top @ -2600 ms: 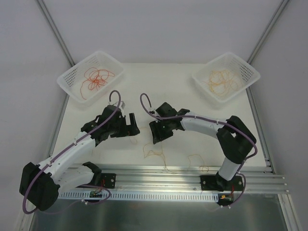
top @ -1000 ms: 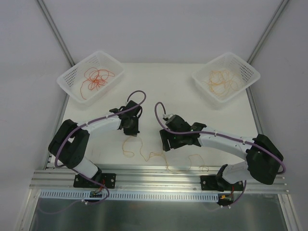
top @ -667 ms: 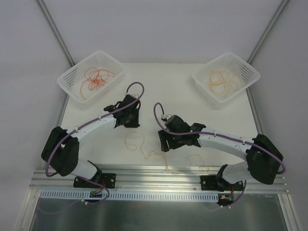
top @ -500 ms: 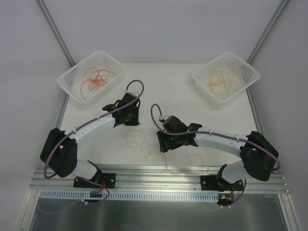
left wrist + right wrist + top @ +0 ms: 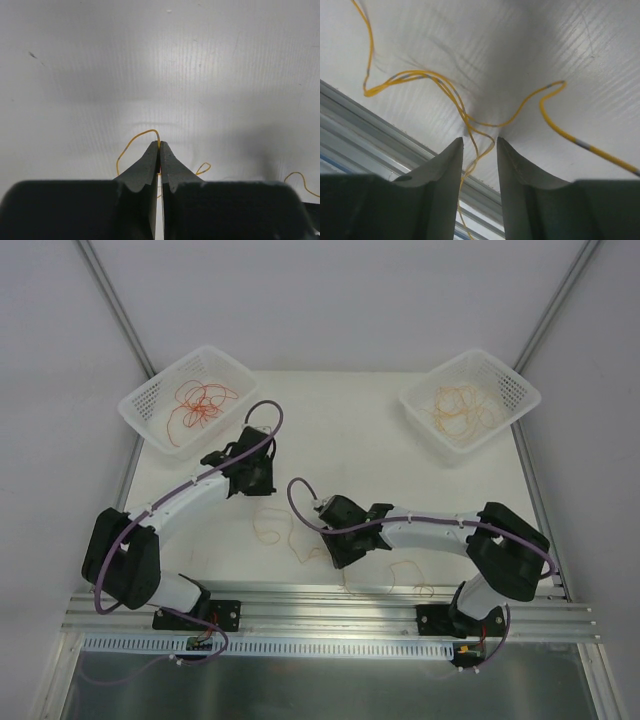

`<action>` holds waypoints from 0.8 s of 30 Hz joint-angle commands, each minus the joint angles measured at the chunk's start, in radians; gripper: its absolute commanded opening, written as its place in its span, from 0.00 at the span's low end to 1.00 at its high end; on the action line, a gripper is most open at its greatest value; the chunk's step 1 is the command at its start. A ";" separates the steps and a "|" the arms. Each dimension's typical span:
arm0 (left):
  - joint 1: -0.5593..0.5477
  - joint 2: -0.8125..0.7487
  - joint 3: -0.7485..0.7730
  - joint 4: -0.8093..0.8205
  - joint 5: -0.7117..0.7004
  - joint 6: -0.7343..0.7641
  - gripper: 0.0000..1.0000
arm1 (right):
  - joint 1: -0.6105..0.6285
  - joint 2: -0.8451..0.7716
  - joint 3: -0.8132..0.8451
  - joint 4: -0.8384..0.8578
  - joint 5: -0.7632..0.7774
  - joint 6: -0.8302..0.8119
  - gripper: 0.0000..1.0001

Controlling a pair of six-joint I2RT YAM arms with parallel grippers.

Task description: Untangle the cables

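Observation:
A tangle of thin orange-yellow cables lies on the white table between the two arms and trails toward the front edge. My left gripper is shut on one strand; in the left wrist view the cable arcs out of the pinched tips. My right gripper is low over the tangle's right part. Its jaws stand a little apart at the table, with two crossing yellow strands running between them, untouched by the fingers.
A white basket at the back left holds red cables. Another basket at the back right holds orange-yellow cables. An aluminium rail runs along the table's front edge, close under the right gripper.
My left gripper moved back and left, drawing its strand out. The right gripper moved toward the front edge and down onto the tangle, and its jaws narrowed around the strands.

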 commanded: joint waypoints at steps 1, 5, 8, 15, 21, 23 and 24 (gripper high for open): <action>0.051 -0.003 0.040 -0.014 -0.024 0.040 0.00 | 0.009 0.027 0.045 -0.038 0.068 -0.020 0.29; 0.149 0.007 0.042 -0.014 -0.036 0.049 0.00 | 0.005 -0.018 0.042 -0.134 0.190 -0.050 0.08; 0.238 0.020 0.033 -0.012 -0.059 0.050 0.00 | -0.037 -0.099 0.039 -0.229 0.273 -0.076 0.01; 0.419 0.104 0.026 -0.012 -0.041 0.046 0.00 | -0.352 -0.407 0.057 -0.367 0.258 -0.137 0.01; 0.537 0.138 0.020 -0.009 -0.010 0.021 0.00 | -0.821 -0.564 0.175 -0.406 0.071 -0.151 0.01; 0.562 0.135 0.010 -0.006 0.005 0.012 0.00 | -0.946 -0.582 0.212 -0.404 -0.039 -0.133 0.01; 0.566 0.133 0.007 -0.004 0.005 0.011 0.00 | -0.978 -0.588 0.221 -0.403 -0.065 -0.126 0.01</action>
